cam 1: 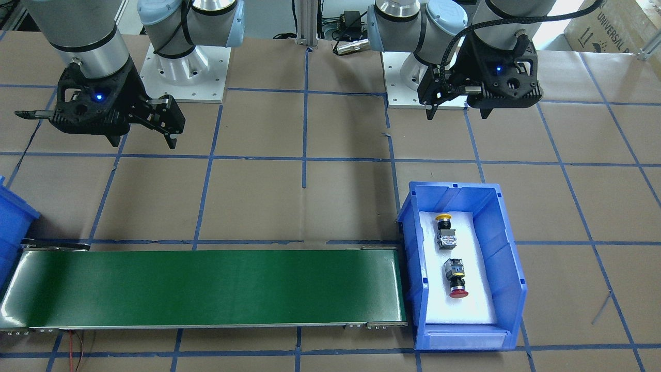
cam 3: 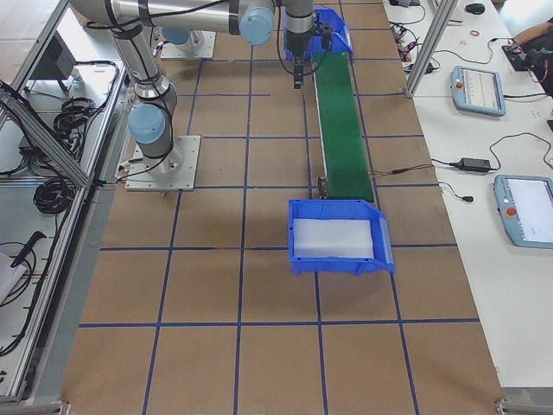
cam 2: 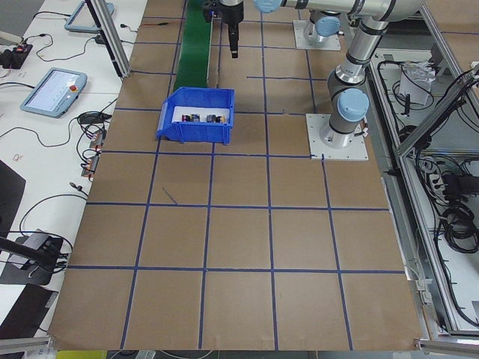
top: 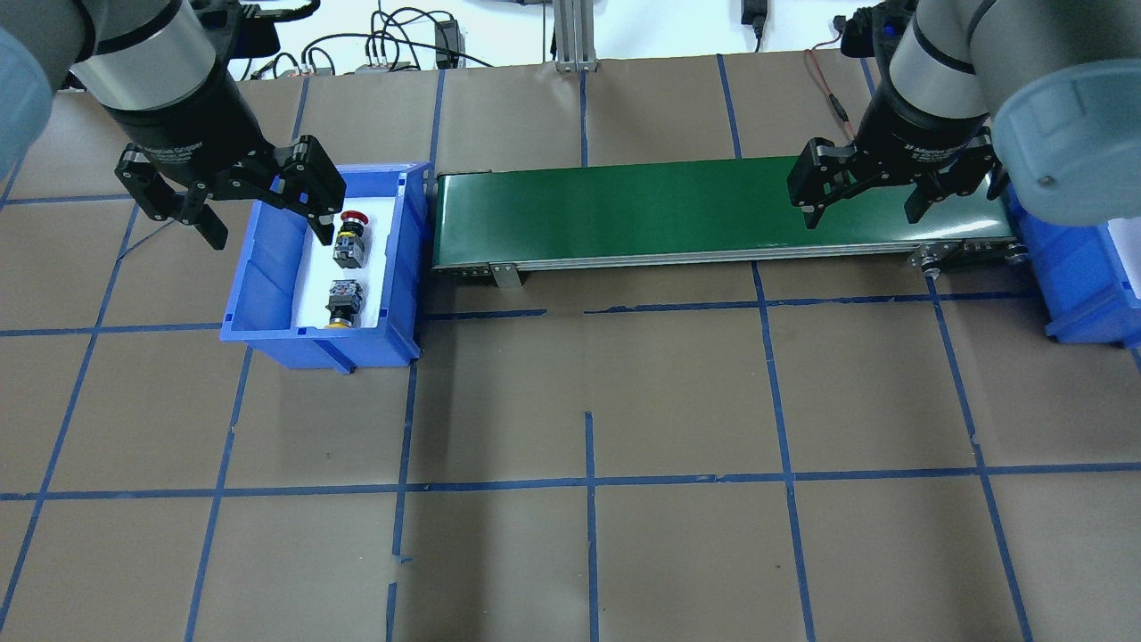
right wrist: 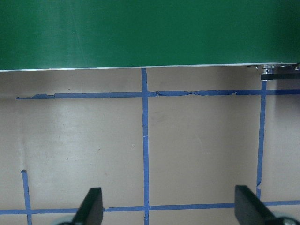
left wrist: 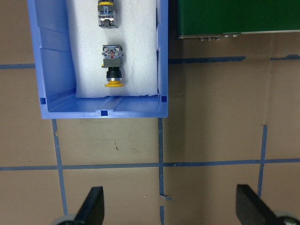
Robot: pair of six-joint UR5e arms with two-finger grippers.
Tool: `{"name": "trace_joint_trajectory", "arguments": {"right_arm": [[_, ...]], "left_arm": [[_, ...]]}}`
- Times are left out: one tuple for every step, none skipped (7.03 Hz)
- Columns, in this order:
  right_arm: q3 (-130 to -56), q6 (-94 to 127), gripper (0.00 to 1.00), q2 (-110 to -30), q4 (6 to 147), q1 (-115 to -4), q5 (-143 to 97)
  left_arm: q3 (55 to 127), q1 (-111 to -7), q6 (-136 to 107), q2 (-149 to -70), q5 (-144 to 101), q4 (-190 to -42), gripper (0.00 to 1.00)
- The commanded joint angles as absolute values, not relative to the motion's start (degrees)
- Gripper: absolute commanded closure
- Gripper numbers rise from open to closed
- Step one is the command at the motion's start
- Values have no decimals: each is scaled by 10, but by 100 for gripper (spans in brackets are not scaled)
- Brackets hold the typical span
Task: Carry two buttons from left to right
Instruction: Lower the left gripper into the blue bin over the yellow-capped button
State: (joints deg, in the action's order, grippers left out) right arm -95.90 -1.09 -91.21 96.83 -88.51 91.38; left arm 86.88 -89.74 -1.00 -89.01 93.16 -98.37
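Observation:
Two buttons lie on white foam in the blue bin [cam 1: 508, 268] at the conveyor's left end. The yellow-capped button [cam 1: 444, 230] also shows in the overhead view [top: 342, 303] and the left wrist view [left wrist: 112, 65]. The red-capped button [cam 1: 457, 279] shows in the overhead view [top: 349, 236] too. My left gripper [top: 267, 236] hangs open and empty above the bare table beside the bin, clear of both buttons, as the front view [cam 1: 457, 106] also shows. My right gripper [top: 860, 218] hangs open and empty over the bare table beside the conveyor.
A green conveyor belt [top: 669, 209] runs between the left bin and a second blue bin [top: 1079, 276] at the right end. That bin [cam 3: 341, 238] holds only white foam. Brown table paper with blue tape lines lies all around.

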Motion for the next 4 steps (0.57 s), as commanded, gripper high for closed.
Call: {"name": "trace_joint_trajectory", "arguments": {"right_arm": [[-959, -4, 0, -912, 969, -888, 917], [-960, -5, 0, -911, 969, -888, 913], [-960, -10, 0, -911, 969, -887, 915], [-961, -11, 0, -911, 969, -887, 917]], "left_arm": [[867, -897, -11, -890, 934, -983, 0], [868, -896, -11, -891, 933, -983, 0], [879, -893, -6, -894, 939, -983, 0], [868, -891, -5, -896, 939, -980, 0]]}}
